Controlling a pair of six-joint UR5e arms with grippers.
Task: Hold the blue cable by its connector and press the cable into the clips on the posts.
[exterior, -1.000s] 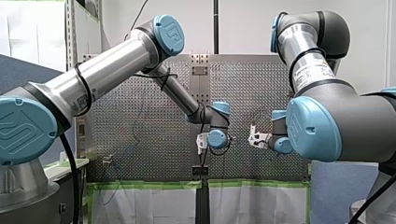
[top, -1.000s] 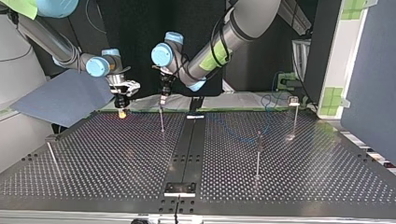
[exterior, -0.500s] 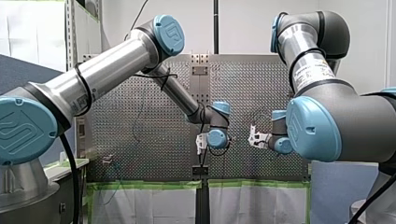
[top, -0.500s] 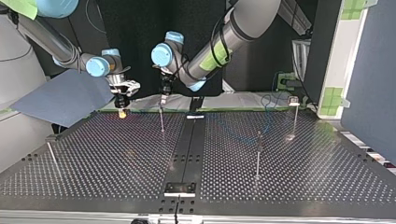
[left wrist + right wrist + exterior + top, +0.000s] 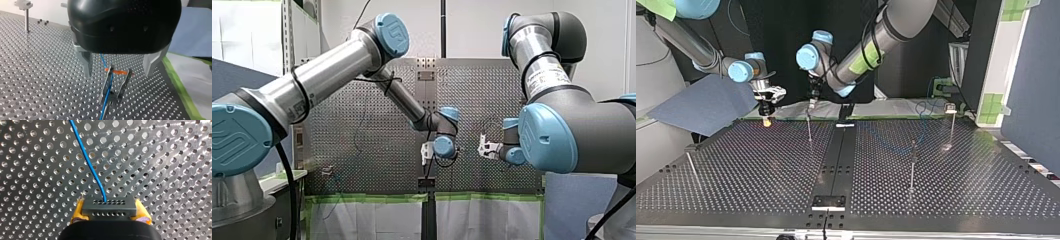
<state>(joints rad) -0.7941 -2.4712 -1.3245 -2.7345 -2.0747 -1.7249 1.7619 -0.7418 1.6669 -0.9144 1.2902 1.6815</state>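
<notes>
Right gripper: my right gripper [image 5: 110, 213] has its fingers clamped on the connector [image 5: 109, 204]. Its yellow pads [image 5: 78, 211] press on the connector's two ends.
Connector: a dark block with rows of small holes, held just above the table [image 5: 162, 157].
Blue cable, at the connector: the blue cable [image 5: 86, 157] leaves the connector's front face. It runs ahead of the right gripper over the perforated surface.
Left gripper: my left gripper [image 5: 118, 70] has a black body and metal fingers [image 5: 86, 65]. The fingers are spread wide and hold nothing.
Clip: a two-pronged clip [image 5: 124, 83] stands between the left fingers and touches neither. An orange strip [image 5: 120, 72] crosses its top.
Blue cable, at the clip: it runs down through the clip, close to one prong.
Top view, left gripper: hangs directly over a thin post [image 5: 809, 131] near the table edge on the arms' side.
Top view, right gripper: beside that post, toward the view's left and low over the table.
Other posts: the other posts [image 5: 912, 167] stand well apart across the table.
</notes>
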